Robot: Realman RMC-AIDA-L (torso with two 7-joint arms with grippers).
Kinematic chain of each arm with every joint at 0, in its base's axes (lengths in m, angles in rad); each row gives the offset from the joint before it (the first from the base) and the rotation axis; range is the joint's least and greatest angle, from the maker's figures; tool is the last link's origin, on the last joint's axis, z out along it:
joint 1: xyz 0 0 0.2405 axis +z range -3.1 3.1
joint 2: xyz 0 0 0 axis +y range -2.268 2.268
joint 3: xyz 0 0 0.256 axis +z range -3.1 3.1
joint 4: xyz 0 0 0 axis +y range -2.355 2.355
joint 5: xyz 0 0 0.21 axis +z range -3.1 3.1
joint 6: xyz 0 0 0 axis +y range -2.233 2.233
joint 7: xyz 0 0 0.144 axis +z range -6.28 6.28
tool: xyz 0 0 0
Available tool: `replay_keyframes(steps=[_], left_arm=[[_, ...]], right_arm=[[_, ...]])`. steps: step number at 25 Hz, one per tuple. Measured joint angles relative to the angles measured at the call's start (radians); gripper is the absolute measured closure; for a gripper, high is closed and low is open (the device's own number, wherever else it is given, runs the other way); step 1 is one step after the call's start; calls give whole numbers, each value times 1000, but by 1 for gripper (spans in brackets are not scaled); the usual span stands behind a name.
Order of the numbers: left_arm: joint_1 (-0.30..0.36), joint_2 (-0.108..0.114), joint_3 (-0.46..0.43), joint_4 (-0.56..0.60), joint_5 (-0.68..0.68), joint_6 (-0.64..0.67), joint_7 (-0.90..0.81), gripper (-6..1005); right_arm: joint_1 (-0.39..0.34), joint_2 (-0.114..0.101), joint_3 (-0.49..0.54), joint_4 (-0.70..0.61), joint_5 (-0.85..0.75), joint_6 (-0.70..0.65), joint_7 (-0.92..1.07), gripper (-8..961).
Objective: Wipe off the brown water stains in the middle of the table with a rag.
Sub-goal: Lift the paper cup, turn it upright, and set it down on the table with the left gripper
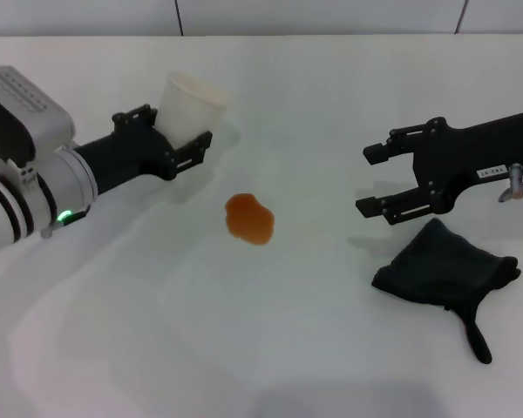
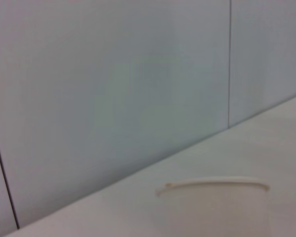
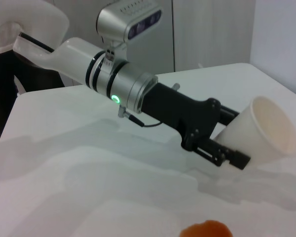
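An orange-brown stain (image 1: 249,219) lies in the middle of the white table (image 1: 270,348); its edge also shows in the right wrist view (image 3: 207,230). The dark rag (image 1: 446,272) lies bunched at the right with a tail strip toward the front. My right gripper (image 1: 370,180) is open and empty, hovering just behind and left of the rag. My left gripper (image 1: 192,139) is shut on a white paper cup (image 1: 188,106), held tilted above the table behind and left of the stain. The cup also shows in the right wrist view (image 3: 264,133), and its rim in the left wrist view (image 2: 212,184).
A grey panelled wall (image 2: 113,89) runs behind the table's far edge. My left arm (image 1: 35,174) reaches in from the left side.
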Motion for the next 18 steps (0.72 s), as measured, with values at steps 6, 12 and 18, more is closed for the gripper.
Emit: replay_keyframes(steps=[6, 12, 18], left_arm=[[0, -3, -3, -48, -2, -34, 53, 312], [1, -6, -3, -74, -25, -51, 109, 311], [0, -7, -1, -87, -40, -52, 146, 310]], right_arm=[[-2, 0, 0, 6, 2, 7, -5, 174], [-6, 0, 4, 7, 3, 12, -6, 174], [-10, -1, 9, 10, 3, 17, -10, 174]])
